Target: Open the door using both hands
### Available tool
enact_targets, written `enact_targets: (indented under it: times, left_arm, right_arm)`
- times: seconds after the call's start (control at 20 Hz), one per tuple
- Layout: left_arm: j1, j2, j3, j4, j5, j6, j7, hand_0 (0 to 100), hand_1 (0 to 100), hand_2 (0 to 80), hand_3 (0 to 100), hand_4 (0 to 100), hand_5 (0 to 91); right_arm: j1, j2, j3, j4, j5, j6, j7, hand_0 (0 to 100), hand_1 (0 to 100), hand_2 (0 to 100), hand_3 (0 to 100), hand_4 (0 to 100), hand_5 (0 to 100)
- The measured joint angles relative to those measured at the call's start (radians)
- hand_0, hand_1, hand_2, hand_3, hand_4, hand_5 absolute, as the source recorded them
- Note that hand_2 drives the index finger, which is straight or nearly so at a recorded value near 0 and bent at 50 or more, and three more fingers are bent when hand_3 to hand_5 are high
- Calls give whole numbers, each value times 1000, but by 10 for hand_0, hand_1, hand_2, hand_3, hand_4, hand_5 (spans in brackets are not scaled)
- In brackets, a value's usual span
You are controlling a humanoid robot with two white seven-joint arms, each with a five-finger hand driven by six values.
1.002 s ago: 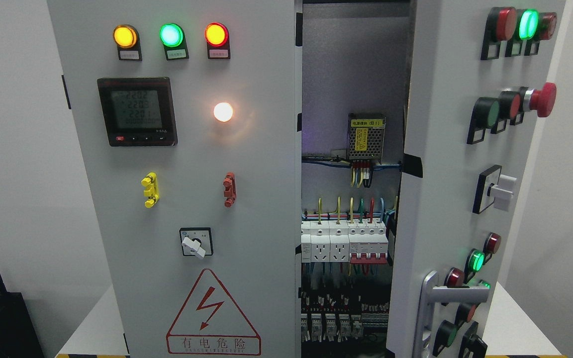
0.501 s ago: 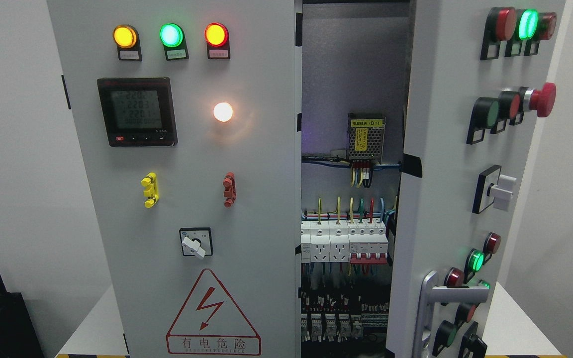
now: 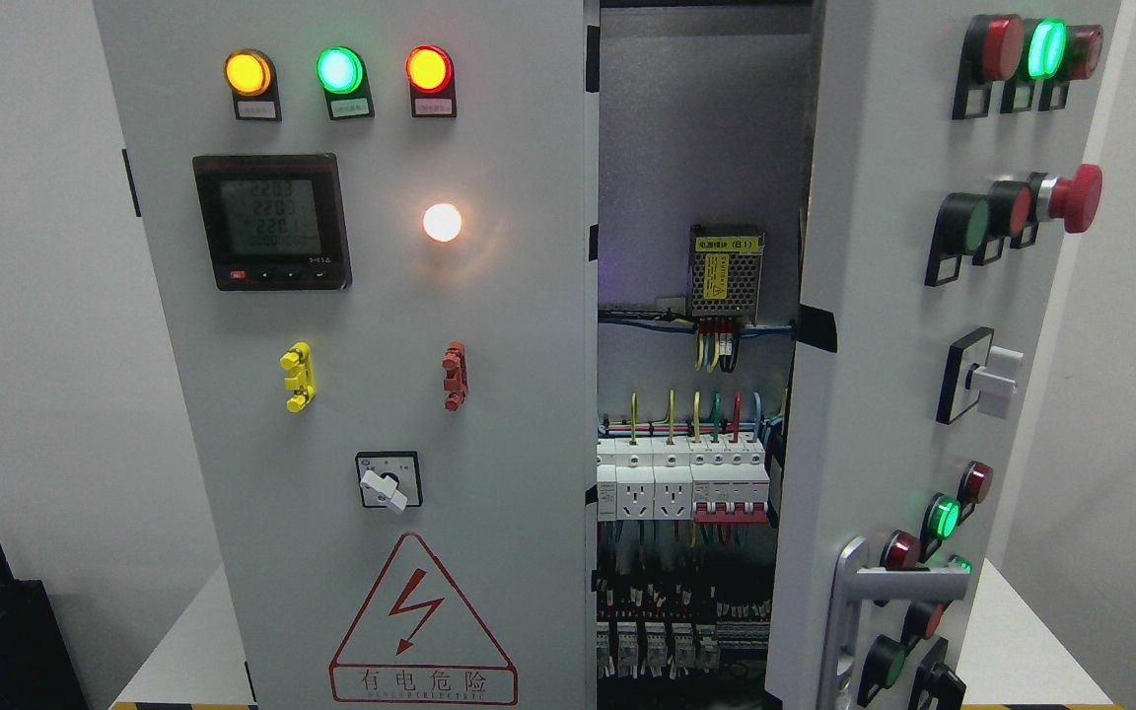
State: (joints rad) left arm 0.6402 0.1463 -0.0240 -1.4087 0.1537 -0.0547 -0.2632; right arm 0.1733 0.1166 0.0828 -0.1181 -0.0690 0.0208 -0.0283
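neither hand shows in the head view, left or right, so i cannot tell whether their fingers are wide, narrow or holding anything, nor which arm is nearer the work. the thing to find is the handle (image 3: 859, 616), a silver lever low on the right door (image 3: 874, 394), its grip lying roughly level and pointing right from a tall upright plate. the right door stands swung out, turned edge-on, hinged right of the handle. left of the handle the gap shows the cabinet's inside, with breakers (image 3: 686, 483) and wires. further left of the handle, the left door (image 3: 381, 394) lies flat and shut, bearing a meter (image 3: 272, 222), three lamps above it and a warning triangle (image 3: 420, 621) below. in my judgement the right arm would reach the handle more easily, since it sits at the lower right, while the left door's free edge, just left of the gap, suits the left.
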Motion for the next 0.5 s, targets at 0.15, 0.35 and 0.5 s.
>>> enact_targets:
  times: [0.15,0.35,0.5]
  left_arm:
    - [12,49,8,-115,73,-25,3,0,0,0,0,32,0]
    - [12,136,35,-232,197,-95,4,0,0,0,0,33,0]
    - [-4,208,58,-297,302,-142,5,0,0,0,0,33,0]
  right_arm:
    - [0,0,0,0,0,0,0,0,0,0,0,0,0]
    - [0,0,0,0,0,0,0,0,0,0,0,0,0]
    - [0,0,0,0,0,0,0,0,0,0,0,0,0]
